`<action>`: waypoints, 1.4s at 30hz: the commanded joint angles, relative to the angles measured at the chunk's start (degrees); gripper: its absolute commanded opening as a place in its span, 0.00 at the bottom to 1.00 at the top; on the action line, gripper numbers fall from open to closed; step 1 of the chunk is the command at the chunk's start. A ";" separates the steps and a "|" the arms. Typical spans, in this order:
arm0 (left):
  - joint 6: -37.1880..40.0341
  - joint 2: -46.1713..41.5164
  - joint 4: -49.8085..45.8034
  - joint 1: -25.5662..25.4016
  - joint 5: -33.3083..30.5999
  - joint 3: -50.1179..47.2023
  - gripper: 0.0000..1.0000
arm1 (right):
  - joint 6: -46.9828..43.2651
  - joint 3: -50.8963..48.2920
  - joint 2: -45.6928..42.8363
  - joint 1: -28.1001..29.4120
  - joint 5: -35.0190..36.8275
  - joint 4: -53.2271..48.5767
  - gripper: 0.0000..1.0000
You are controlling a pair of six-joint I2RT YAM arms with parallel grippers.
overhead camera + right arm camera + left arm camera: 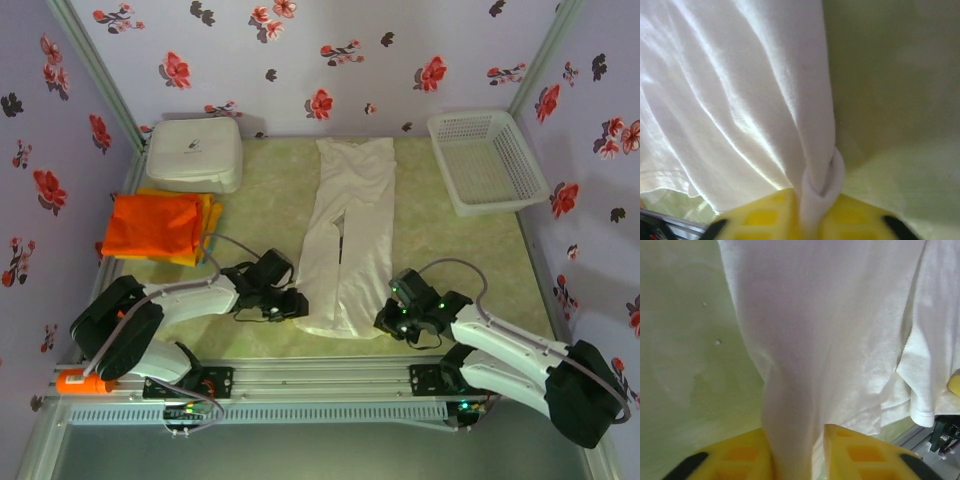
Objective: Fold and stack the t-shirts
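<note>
The off-white t-shirt [350, 215] lies folded into a long narrow strip down the middle of the table. My left gripper [293, 303] is at the strip's near left edge. In the left wrist view its yellow fingers [737, 460] are closing on a thick fold of the off-white t-shirt [840, 340]. My right gripper [390, 318] is at the near right edge, and in the right wrist view this gripper [810, 222] pinches a rolled edge of the off-white t-shirt [740, 100]. A folded orange t-shirt [152, 228] lies at the left on top of a yellow t-shirt [211, 213].
A white rounded box [195, 155] stands at the back left, just behind the orange t-shirt. A white mesh basket [487, 160] stands at the back right. Flowered walls close in the table on three sides. Pale green tabletop [260, 210] shows on both sides of the strip.
</note>
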 commanded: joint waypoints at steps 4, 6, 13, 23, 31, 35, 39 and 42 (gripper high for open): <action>-5.50 -2.94 0.46 -4.50 -2.30 -1.42 0.10 | 1.56 -0.54 -5.84 0.58 1.83 -7.47 0.00; -7.14 -3.29 0.38 -6.63 -2.53 -0.53 0.03 | 2.33 0.63 -9.82 0.57 2.81 -11.82 0.00; -7.05 -5.14 -3.17 -7.68 -3.88 6.04 0.00 | 1.89 10.61 -14.70 0.50 9.90 -23.27 0.00; 6.13 0.72 -9.17 0.74 -4.40 20.66 0.00 | -6.67 18.62 -5.81 -9.45 8.74 -17.36 0.00; 13.02 6.51 -9.65 7.57 -1.93 28.71 0.00 | -16.19 28.83 6.14 -18.31 6.26 -13.83 0.00; 14.53 9.41 -9.71 9.66 -1.38 31.76 0.00 | -19.31 32.72 11.58 -20.55 4.69 -11.28 0.00; 16.06 12.23 -9.15 10.98 -0.78 34.88 0.00 | -22.56 36.41 17.20 -22.97 2.57 -9.36 0.00; 17.57 14.49 -8.95 12.18 -0.61 37.68 0.00 | -24.60 38.89 21.71 -24.66 1.62 -7.41 0.00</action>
